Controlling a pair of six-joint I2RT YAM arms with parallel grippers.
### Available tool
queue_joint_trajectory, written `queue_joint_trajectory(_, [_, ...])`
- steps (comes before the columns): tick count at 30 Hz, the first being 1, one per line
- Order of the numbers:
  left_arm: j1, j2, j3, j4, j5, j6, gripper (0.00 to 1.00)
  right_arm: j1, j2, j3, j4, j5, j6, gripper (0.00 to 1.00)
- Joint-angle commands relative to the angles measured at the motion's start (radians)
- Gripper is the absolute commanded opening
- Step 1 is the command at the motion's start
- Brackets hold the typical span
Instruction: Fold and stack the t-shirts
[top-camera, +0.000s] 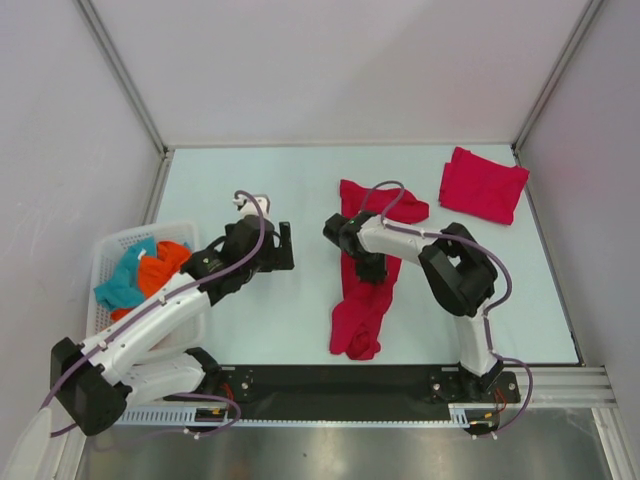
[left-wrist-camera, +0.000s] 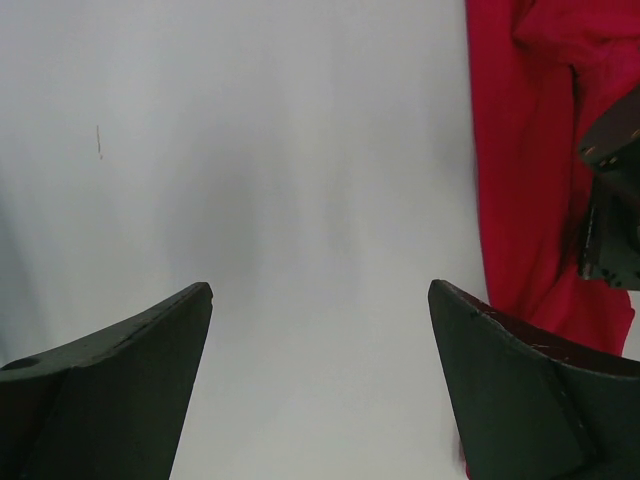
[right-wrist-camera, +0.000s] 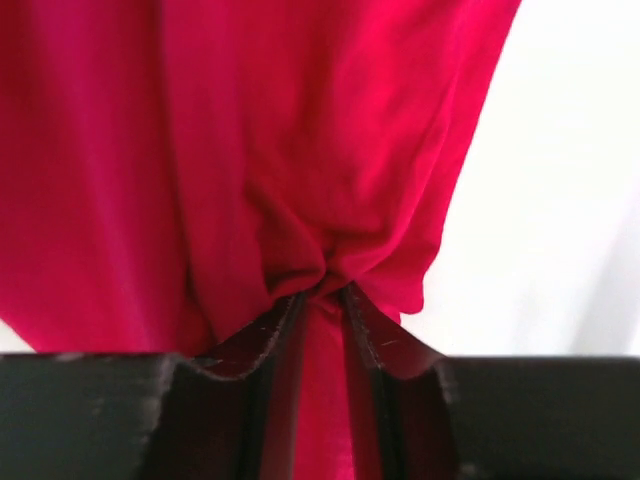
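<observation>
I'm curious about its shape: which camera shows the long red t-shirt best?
The top external view: nearly the whole long red t-shirt lies stretched along the table. The right wrist view shows only a bunch pinched in the right tool; the left wrist view catches one edge.

The left gripper (left-wrist-camera: 320, 287) is hovering, jaws spread wide, over the table (left-wrist-camera: 250, 150) just beside the red t-shirt (left-wrist-camera: 520, 180).

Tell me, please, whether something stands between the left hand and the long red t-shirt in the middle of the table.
Nothing visible does. Only bare table lies between the open left hand and the t-shirt. The right hand is pinched on the cloth itself, not in that gap.
</observation>
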Motion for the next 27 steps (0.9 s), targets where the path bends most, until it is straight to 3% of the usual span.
queue_joint_trajectory(1, [0.021,0.014,0.042,0.004,-0.015,0.026,0.96,-0.113,0.076,0.050,0.196,0.001,-0.014,0.34])
queue_joint_trajectory(5, [0.029,0.028,0.048,0.005,-0.001,0.027,0.96,-0.177,0.163,0.208,0.161,0.034,-0.055,0.39])
queue_joint_trajectory(15, [0.041,0.013,0.036,0.005,0.008,0.029,0.96,-0.331,0.430,0.670,-0.011,0.136,-0.111,0.39])
queue_joint_trajectory(17, [0.044,0.011,0.035,0.005,0.008,0.029,0.96,-0.334,0.423,0.664,-0.023,0.138,-0.110,0.40])
queue_joint_trajectory(22, [0.049,0.030,0.030,0.017,0.026,0.026,0.96,-0.288,0.243,0.448,0.035,0.144,-0.084,0.41])
queue_joint_trajectory(27, [0.049,0.034,0.021,0.031,0.046,0.023,0.96,-0.170,0.071,0.366,0.018,0.214,-0.080,0.43])
